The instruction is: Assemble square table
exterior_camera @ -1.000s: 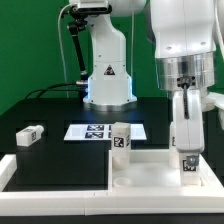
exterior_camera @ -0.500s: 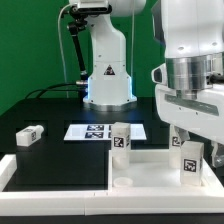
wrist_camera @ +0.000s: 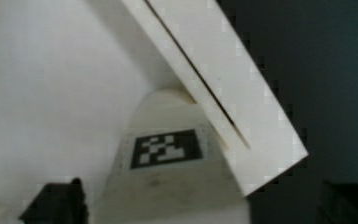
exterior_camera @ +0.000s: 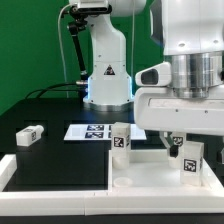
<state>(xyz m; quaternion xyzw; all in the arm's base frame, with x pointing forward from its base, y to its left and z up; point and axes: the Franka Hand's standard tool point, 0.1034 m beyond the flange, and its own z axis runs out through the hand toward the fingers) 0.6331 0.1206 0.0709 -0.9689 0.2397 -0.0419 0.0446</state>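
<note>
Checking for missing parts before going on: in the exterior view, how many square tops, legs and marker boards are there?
Square top: 1
Legs: 4
Marker board: 1
Total: 6

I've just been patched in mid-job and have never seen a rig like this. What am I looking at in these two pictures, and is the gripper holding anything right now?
The machine is one white robot arm that ends in a two-finger gripper. The exterior view comes from a camera standing off the arm. The wrist view comes from a camera on the wrist, looking down past the fingers.

On the black table lies the marker board, which belongs to the rig, and a white border rail. The furniture is the white square top. Three tagged legs stand upright at it: one in the middle of the exterior view, one nearer the front at the right, and one just under the gripper. A loose leg lies at the exterior view's left.

The gripper is open and holds nothing.
</note>
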